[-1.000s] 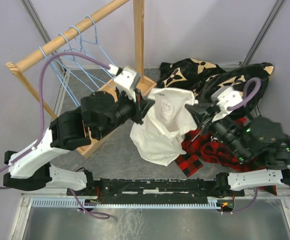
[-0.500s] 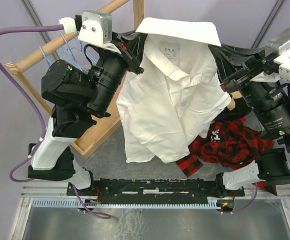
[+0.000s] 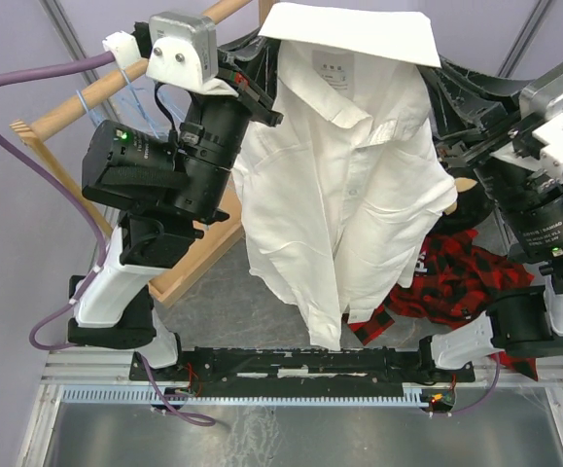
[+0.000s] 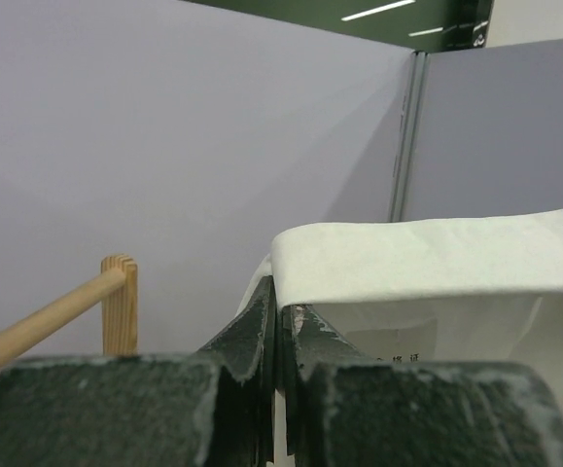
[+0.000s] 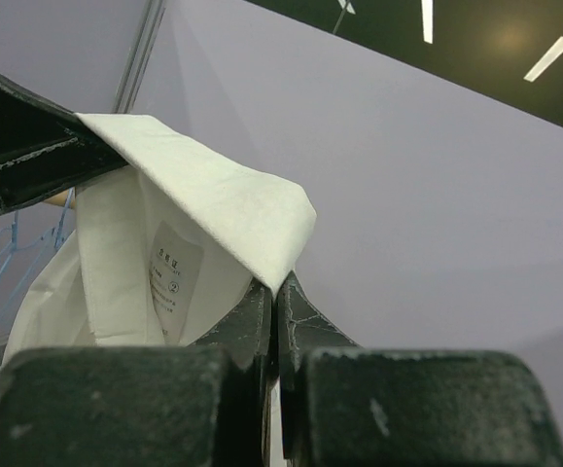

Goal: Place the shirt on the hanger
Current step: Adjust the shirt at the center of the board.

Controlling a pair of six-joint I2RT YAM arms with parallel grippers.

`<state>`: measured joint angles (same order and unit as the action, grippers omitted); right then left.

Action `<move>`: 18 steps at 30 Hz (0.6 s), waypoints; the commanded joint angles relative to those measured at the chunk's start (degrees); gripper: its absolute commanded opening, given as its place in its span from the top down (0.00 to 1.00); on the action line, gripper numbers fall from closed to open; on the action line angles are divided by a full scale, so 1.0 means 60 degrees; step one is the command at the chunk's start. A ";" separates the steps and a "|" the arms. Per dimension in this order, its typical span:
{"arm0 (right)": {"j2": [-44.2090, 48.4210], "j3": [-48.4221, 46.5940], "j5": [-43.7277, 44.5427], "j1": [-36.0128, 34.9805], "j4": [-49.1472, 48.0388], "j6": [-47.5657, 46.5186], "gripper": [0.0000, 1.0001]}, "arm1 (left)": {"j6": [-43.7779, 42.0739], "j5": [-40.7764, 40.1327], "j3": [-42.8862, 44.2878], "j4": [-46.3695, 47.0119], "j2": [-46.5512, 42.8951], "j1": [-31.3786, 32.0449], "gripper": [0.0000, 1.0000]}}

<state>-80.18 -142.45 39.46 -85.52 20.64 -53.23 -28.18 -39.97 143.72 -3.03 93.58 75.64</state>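
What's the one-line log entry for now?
left gripper: shut on shirt | right gripper: shut on shirt | shirt: held aloft | hangers: on rail

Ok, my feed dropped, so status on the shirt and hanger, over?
Left gripper and right gripper shut on collar ends of cream-white button-up shirt. Shirt hangs lifted, not on hanger. Light-blue wire hangers on wooden rail, partly behind left arm.
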 commanded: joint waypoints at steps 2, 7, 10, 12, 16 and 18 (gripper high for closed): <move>0.1034 0.1309 0.0554 -0.0015 -0.0020 0.0666 1.00 | 0.0680 -0.0861 -0.0424 -0.1117 -0.0827 0.0034 0.97; 0.2873 0.4961 0.1877 -0.0015 0.0237 0.2793 1.00 | 0.1803 -0.2942 -0.2655 -0.2539 -0.1442 0.0773 0.97; 0.3809 0.6699 0.2642 -0.0015 0.1038 0.4815 1.00 | 0.3918 -0.3029 -0.3401 -0.4619 -0.1356 0.1012 0.97; 0.4330 0.7723 0.2859 -0.0021 0.1810 0.6273 1.00 | 0.5394 -0.2683 -0.4273 -0.5602 -0.1436 0.1019 0.97; 0.4960 0.9672 0.2875 -0.0006 0.3066 0.8374 1.00 | 0.7767 -0.1779 -0.6595 -0.6152 -0.1771 0.1017 0.97; 0.5051 1.0358 0.2758 0.0125 0.3791 0.9527 1.00 | 0.8897 -0.1583 -0.7596 -0.6479 -0.1821 0.1017 0.97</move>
<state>-50.19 -86.41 54.78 -85.45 34.94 -13.76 5.34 -52.40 106.98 -33.45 83.81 81.38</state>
